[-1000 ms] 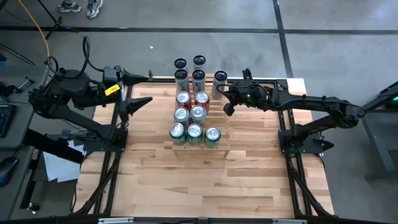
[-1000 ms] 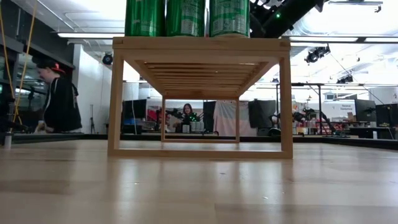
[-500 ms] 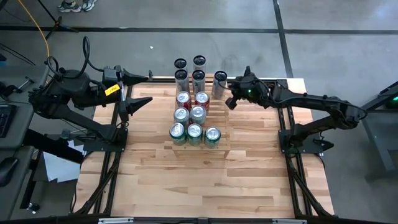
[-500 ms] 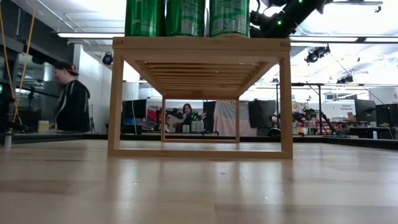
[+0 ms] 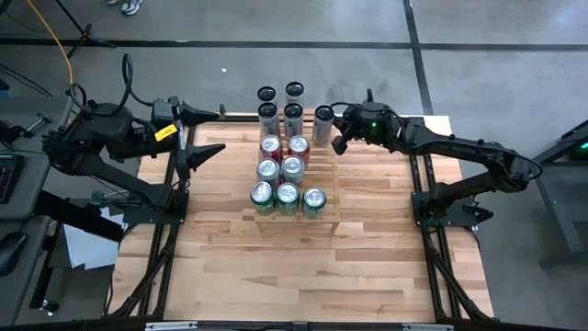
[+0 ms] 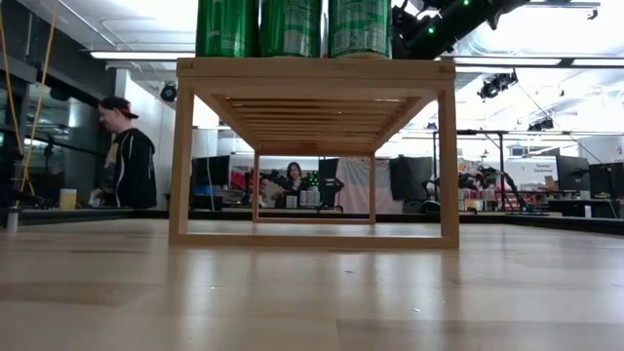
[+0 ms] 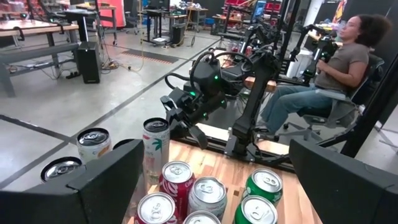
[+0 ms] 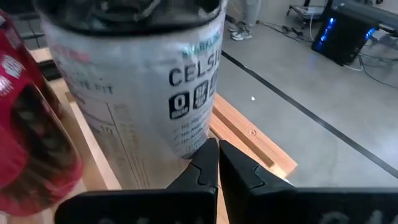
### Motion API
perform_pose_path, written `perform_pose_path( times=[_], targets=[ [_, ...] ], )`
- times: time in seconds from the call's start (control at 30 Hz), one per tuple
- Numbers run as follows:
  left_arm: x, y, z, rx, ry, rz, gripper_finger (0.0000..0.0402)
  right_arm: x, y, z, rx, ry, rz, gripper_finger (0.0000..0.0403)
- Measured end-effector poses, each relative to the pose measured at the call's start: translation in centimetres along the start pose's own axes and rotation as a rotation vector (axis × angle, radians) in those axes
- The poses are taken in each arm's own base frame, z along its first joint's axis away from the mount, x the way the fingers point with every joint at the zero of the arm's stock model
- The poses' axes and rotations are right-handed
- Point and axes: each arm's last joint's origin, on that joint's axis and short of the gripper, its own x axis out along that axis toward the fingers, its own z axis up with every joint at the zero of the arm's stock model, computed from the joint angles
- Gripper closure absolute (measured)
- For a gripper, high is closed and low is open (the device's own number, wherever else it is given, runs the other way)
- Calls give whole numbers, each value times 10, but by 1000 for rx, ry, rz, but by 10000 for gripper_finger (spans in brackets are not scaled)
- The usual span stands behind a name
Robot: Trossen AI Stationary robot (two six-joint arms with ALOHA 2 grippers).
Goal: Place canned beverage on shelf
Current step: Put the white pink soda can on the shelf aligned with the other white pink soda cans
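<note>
The shelf [image 5: 328, 204] is a pale slatted wood rack at mid table; it also shows in the low view [image 6: 312, 70]. It carries green cans [image 5: 288, 198], silver cans [image 5: 280, 169] and red cans [image 5: 284, 145]. Tall dark-topped cans [image 5: 280, 103] stand at its far end. A tall white Celsius can [image 5: 323, 122] stands upright on its base by the table's far edge, right of them, and fills the right wrist view [image 8: 137, 81]. My right gripper [image 5: 337, 144] is shut, its tips [image 8: 217, 152] close beside this can's lower part. My left gripper [image 5: 216, 131] is open and empty, left of the shelf. My right gripper comes level from the table's right side, its shut tips by the white can's lower wall [image 8: 186, 140]. I cannot tell whether the tips touch the can. The can stands upright on the shelf.
The table's far edge [image 5: 386, 117] runs just behind the white can. A seated person [image 7: 336, 68] and another arm rig show beyond the table. A standing person [image 6: 125, 156] shows in the room at the left. Bare wood [image 5: 303, 267] lies on the near half.
My right gripper has gone toward the table's far edge and up to the white can. The white can has shifted slightly left; the other cans and the shelf have stayed put. A person in the room behind has walked to the right.
</note>
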Motion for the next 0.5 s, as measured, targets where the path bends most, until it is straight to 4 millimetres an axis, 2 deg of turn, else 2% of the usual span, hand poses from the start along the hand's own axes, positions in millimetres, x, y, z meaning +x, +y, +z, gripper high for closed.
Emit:
perform_pose_path(
  times=[0.5],
  targets=[
    [0,0,0,6,0,0,9,0,1,7,7,-70,28,403]
  ],
)
